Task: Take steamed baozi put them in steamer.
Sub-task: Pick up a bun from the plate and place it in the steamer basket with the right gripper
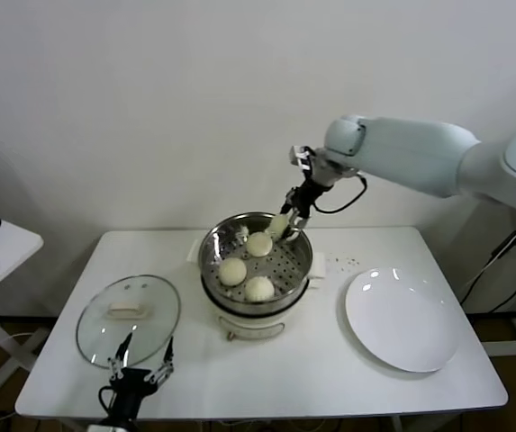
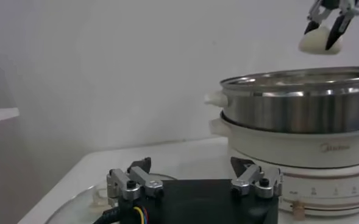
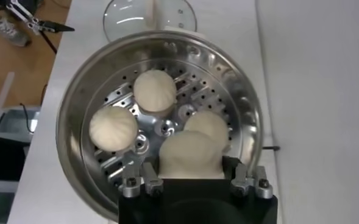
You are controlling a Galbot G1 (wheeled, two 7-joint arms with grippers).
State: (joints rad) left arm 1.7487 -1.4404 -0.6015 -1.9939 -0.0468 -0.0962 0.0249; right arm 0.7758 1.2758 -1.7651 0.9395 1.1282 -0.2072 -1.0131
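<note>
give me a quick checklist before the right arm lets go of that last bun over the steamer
1. Right gripper shut on the fourth bun: ok.
2. Bun held above the steamer, inside its rim: ok.
3. Free spot on the tray beneath it: cannot tell; three buns already sit there, one close under the held one.
4. Plate has no buns left: ok.
5. Left gripper open, parked by the glass lid, clear of the steamer: ok.

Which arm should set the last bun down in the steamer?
The right. Its tool already holds the fourth baozi above the steamer; the left tool sits open by the glass lid.
</note>
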